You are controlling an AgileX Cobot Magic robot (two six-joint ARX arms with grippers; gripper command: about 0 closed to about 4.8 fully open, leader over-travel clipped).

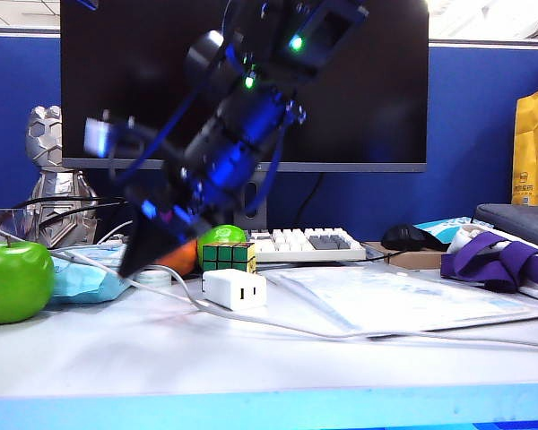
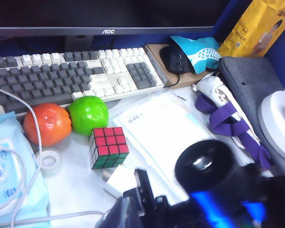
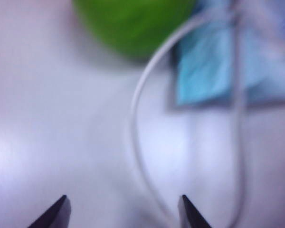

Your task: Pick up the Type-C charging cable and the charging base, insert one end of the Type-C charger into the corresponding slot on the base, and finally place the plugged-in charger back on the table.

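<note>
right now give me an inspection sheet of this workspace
surface: pale table, crowded at the back
job's things: charging base on the table; Type-C charging cable trailing across the front
clutter: Rubik's cube, green apple, orange fruit, tape roll, tissue pack
grippers: right gripper open, low over the cable left of the base; left gripper shut, not seen
cables: black mouse lead
surroundings: monitor, keyboard, mouse
</note>
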